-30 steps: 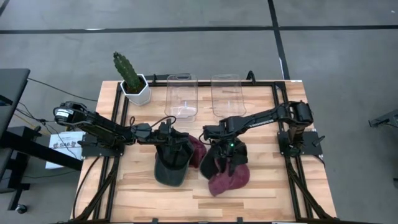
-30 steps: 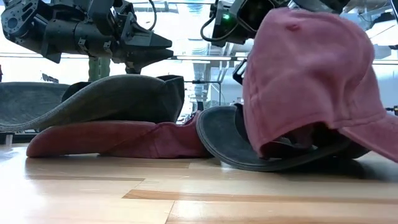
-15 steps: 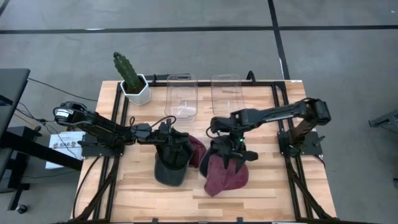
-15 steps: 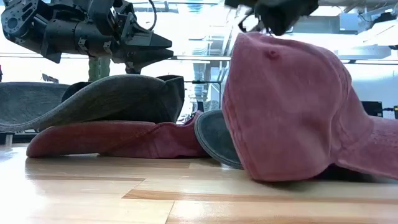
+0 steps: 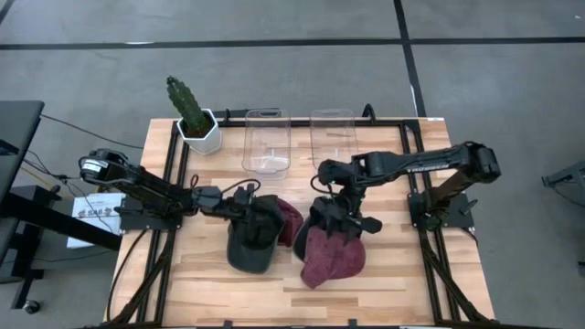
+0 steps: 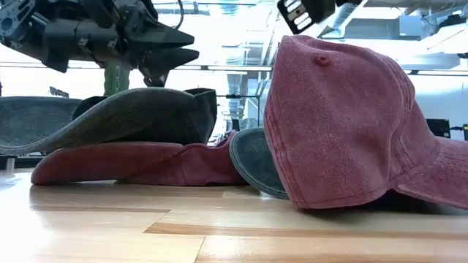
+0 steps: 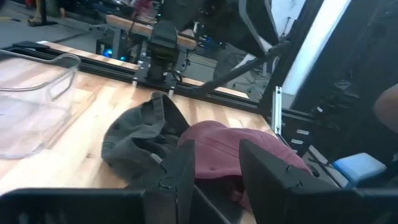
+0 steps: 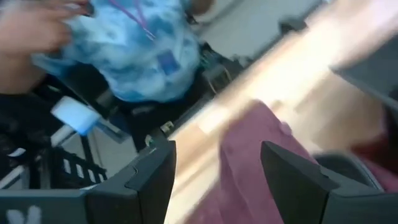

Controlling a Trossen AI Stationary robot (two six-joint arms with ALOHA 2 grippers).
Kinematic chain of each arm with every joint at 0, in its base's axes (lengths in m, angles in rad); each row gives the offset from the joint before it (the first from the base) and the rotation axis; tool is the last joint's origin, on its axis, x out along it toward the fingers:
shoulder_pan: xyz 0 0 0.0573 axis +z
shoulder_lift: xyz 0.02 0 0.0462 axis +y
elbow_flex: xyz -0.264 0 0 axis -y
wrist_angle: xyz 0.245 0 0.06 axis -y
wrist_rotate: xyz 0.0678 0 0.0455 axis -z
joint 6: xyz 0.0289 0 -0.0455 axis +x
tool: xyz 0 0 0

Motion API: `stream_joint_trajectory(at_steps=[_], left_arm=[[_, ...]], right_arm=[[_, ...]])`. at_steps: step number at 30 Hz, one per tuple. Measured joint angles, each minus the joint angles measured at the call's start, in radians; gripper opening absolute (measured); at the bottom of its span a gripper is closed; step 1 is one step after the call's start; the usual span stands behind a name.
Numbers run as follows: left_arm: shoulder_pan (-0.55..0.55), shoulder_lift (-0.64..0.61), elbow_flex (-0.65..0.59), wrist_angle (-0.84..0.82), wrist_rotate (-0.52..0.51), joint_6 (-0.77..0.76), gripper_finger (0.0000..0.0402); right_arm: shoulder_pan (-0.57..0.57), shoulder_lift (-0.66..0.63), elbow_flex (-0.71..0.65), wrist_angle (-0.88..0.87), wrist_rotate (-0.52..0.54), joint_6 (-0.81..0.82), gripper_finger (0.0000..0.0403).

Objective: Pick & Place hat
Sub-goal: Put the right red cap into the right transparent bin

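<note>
A maroon hat (image 5: 334,254) (image 6: 344,124) sits crown up, right of the table's middle. It rests partly on a dark grey hat (image 5: 320,217) (image 6: 252,164). My right gripper (image 5: 352,222) (image 8: 217,180) hangs open above the maroon hat and clear of it. Left of the middle, another grey hat (image 5: 251,239) (image 6: 124,117) lies on a second maroon hat (image 5: 289,219) (image 6: 131,164). My left gripper (image 5: 245,203) (image 6: 183,47) (image 7: 217,180) points level just over that grey hat's far end. It is open, with nothing between its fingers.
Two clear bins (image 5: 266,142) (image 5: 331,139) stand at the table's far side, with a potted cactus (image 5: 196,123) at the far left corner. Bare wood lies along the near edge (image 5: 274,292). A person in a blue top (image 8: 137,50) shows beyond the table.
My right gripper has risen away from the right maroon hat and rolled, staying open. That hat was propped up at a tilt over the dark grey hat. It has dropped and now sits lower, crown up, covering more of the grey hat.
</note>
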State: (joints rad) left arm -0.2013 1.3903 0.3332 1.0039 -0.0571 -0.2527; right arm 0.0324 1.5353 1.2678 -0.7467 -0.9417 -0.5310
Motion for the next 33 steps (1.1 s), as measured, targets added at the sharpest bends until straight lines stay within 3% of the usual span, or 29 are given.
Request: stream_joint_trajectory(at_steps=[5,11,14,24,30,33], left_arm=[[-0.01,0.0,0.0,0.0,-0.028,0.002,0.0122],[-0.004,0.0,-0.004,-0.001,-0.057,0.005,0.0122],[-0.005,0.0,-0.008,-0.002,-0.058,0.005,0.0122],[-0.005,0.0,-0.016,0.0,-0.07,0.005,0.0122],[-0.005,0.0,-0.016,0.0,-0.07,0.005,0.0122],[-0.005,0.0,-0.016,0.0,-0.07,0.008,0.0122]], right_arm=[[0.035,0.028,0.003,0.094,-0.062,0.004,0.0226],[0.081,0.076,-0.001,0.131,0.206,0.006,0.0226],[0.09,0.112,-0.001,0.159,0.269,0.017,0.0226],[0.09,0.256,0.0,0.292,0.254,0.17,0.0226],[0.09,0.319,0.0,0.348,0.103,0.27,0.0226],[0.09,0.346,0.0,0.373,0.077,0.307,0.0226]])
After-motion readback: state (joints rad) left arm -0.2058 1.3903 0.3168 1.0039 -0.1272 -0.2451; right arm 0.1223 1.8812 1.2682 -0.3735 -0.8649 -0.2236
